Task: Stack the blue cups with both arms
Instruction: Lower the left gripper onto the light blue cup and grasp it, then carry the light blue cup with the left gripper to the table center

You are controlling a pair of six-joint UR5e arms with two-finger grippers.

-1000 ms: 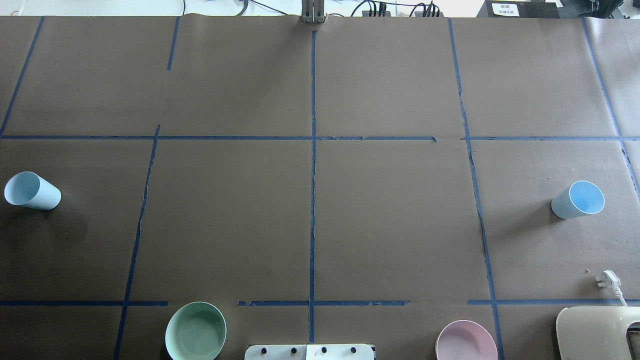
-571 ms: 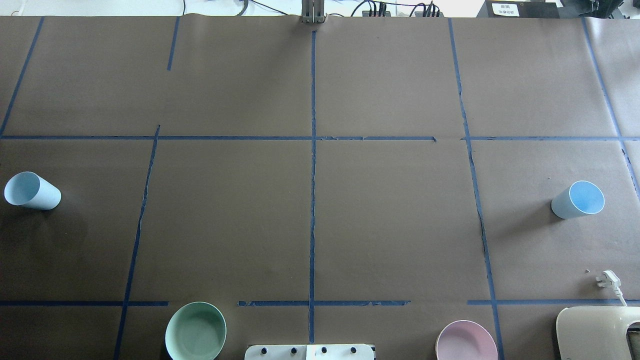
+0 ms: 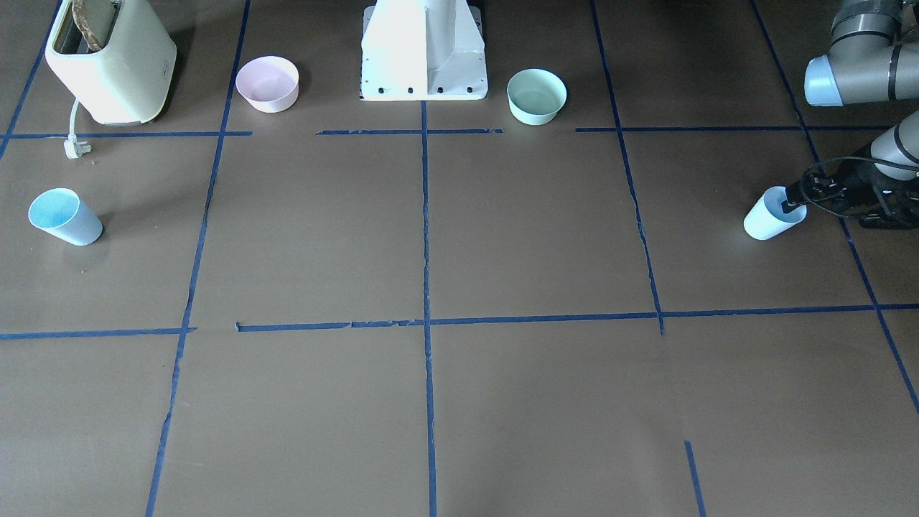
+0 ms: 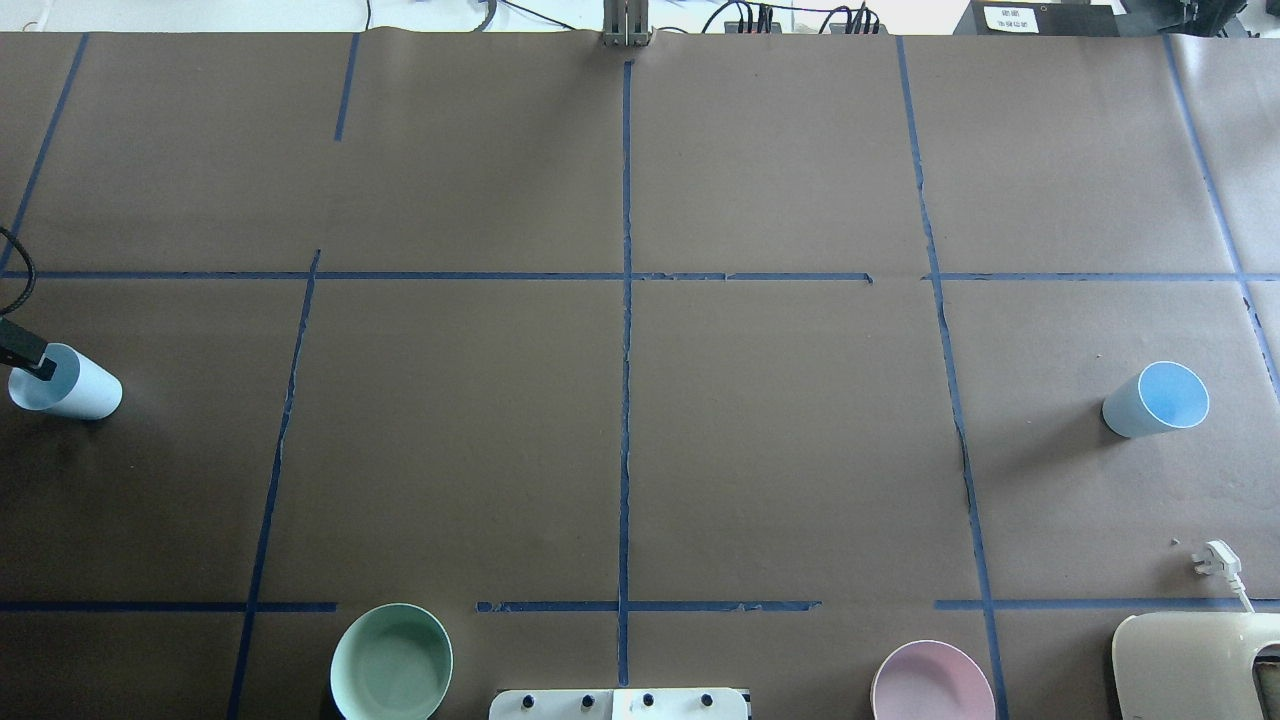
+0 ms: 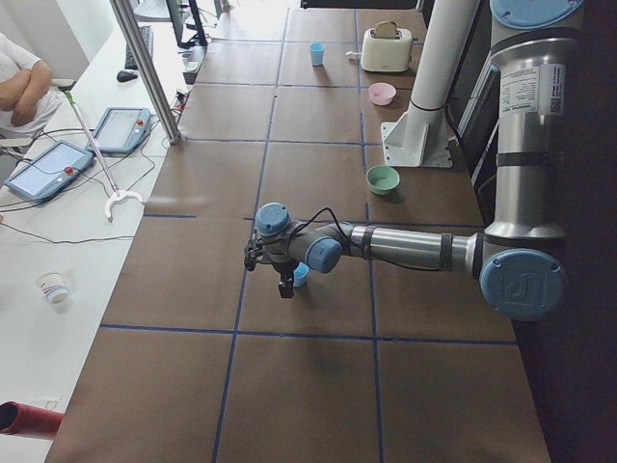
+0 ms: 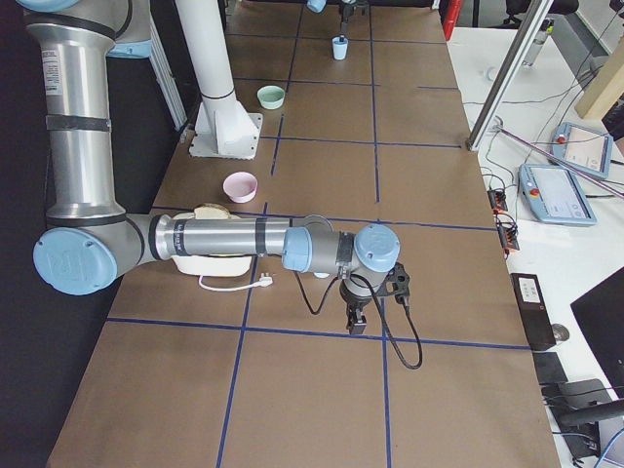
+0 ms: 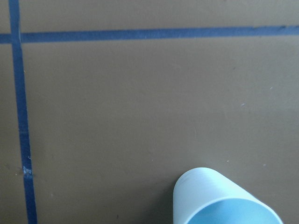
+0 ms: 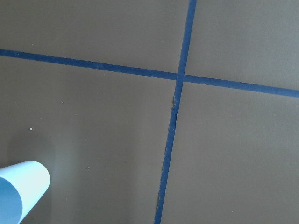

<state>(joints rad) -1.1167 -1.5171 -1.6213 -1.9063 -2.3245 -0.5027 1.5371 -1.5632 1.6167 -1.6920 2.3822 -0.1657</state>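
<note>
Brown paper (image 4: pixel 800 450) crossed with blue tape lines (image 4: pixel 626 400) lay under everything. At the far edge on the robot's left, the left blue cup (image 4: pixel 85 393) stood mouth up, and the left gripper (image 3: pixel 790 206) hung right at its rim. In the overhead view one black finger (image 4: pixel 36 364) seemed to dip just inside the mouth. The rest of the claw was cut off there, but it was wide open and did not grip the cup. The left arm (image 5: pixel 405 248) lay stretched out low over the paper toward that cup, and the left wrist camera caught the cup's wall and rim at the bottom of its picture. The right blue cup (image 4: pixel 1150 402) stood mouth up near the opposite edge, well apart from the first. The right arm (image 6: pixel 224 237) reached out low, with the right gripper (image 6: pixel 355 320) pointing down at the paper. That gripper showed only in a side view, its claw wide open. Its wrist camera held the cup in the lower left corner, near a crossing of tape lines. Beside the white pedestal (image 3: pixel 423 54) sat a mint-green bowl (image 3: pixel 536 95) and a pink bowl (image 3: pixel 267 83). A cream toaster (image 3: pixel 111 61) stood beyond the pink bowl, its plug (image 3: pixel 74 148) lying on the paper.
</note>
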